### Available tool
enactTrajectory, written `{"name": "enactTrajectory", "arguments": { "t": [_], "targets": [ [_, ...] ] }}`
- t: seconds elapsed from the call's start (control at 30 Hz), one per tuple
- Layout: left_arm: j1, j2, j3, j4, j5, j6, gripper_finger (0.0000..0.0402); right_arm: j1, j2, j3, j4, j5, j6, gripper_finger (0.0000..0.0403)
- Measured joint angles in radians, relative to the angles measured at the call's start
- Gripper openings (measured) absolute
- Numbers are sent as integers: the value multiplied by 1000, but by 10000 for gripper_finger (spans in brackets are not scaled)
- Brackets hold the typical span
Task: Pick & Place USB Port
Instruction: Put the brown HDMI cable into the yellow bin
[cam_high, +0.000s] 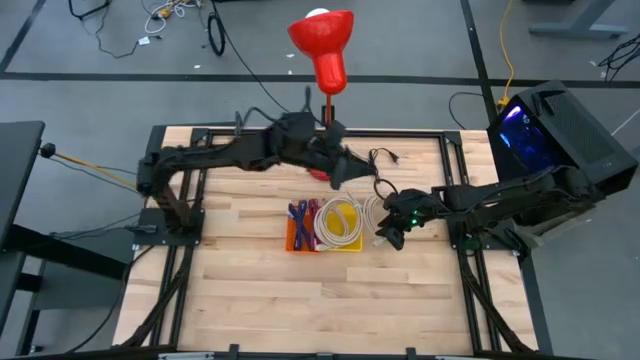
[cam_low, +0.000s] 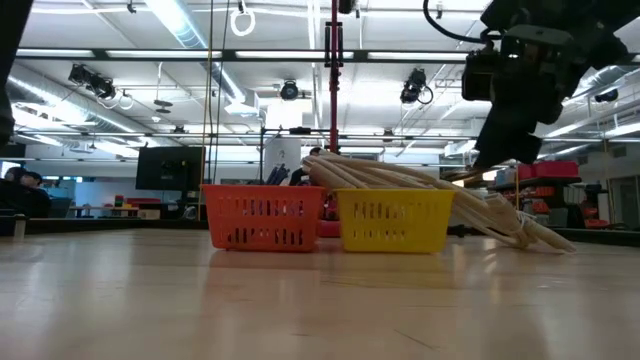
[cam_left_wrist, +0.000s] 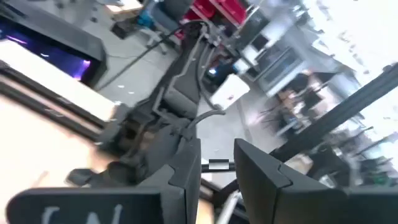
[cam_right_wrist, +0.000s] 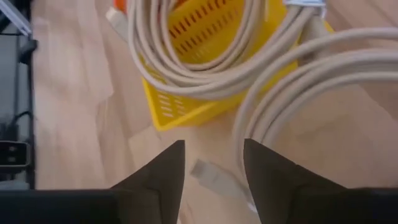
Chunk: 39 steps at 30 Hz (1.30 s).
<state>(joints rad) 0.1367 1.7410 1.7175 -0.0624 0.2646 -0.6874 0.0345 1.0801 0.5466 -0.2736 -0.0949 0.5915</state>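
The cream-coloured coiled USB cable (cam_high: 338, 222) lies in loose loops partly inside the small yellow plastic basket (cam_right_wrist: 186, 93), draped over its rim and spilling onto the wooden counter (cam_high: 250, 290) on the side toward the counter's right edge. One of its pale plug ends (cam_right_wrist: 211, 176) rests flat on the bare wood just outside the basket. The yellow basket stands upright near the middle of the counter, touching a matching orange plastic basket (cam_low: 262, 216) beside it.

My right gripper (cam_right_wrist: 212, 163) hangs low over the table, fingers parted, holding nothing. My left gripper (cam_left_wrist: 217, 165) sits raised farther back, fingers slightly apart.
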Motion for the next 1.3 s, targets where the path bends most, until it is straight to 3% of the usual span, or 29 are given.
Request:
{"name": "enactTrajectory", "arguments": {
  "t": [0.3, 1.13, 1.23, 1.3],
  "targets": [
    [-41, -108, -1, -95, -105, 72, 101, -8, 34, -7, -11, 45, -11, 165],
    [-91, -120, -3, -102, -132, 97, 101, -10, 202, -20, 89, 8, -7, 163],
    [-93, -120, -3, -102, -133, 97, 101, -10, 210, -20, 88, 10, -25, 137],
    [-95, -119, -3, -102, -133, 97, 101, -10, 209, -20, 90, 14, -33, 90]
  ]
}}
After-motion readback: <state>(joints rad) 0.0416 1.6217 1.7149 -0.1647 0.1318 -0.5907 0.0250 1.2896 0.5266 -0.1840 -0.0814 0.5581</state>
